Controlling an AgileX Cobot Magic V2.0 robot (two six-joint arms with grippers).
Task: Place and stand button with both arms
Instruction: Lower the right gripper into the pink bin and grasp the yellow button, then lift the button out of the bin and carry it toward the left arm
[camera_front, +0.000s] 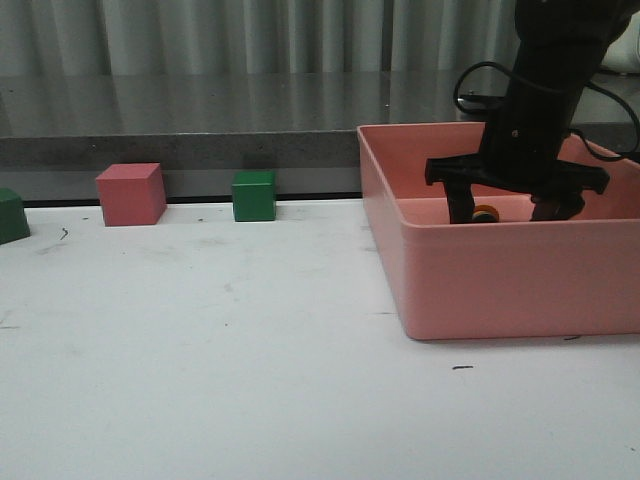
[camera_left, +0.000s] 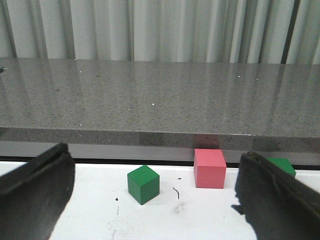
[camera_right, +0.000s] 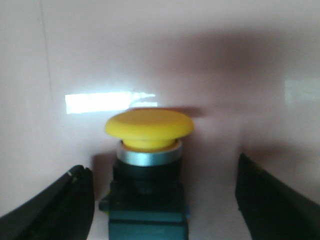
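Inside the pink bin (camera_front: 480, 270), the right gripper (camera_front: 515, 208) hangs with its fingers (camera_right: 55, 205) spread wide, the yellow-capped button (camera_right: 149, 165) lying on its side between them with a gap on each side. Only a sliver of its cap clears the bin's front wall in the front view. Well to the left, the left gripper (camera_left: 155, 200) is likewise spread over bare white table (camera_front: 220, 370), facing a green cube (camera_left: 143, 184), a pink cube (camera_left: 210, 168) and a second green cube (camera_left: 281, 166) along the table's far edge.

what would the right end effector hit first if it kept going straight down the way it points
Most likely the yellow-capped black push button lying between its open fingers inside the pink plastic bin; the right end effector would close in around it, then meet the bin floor. Depth is unclear.
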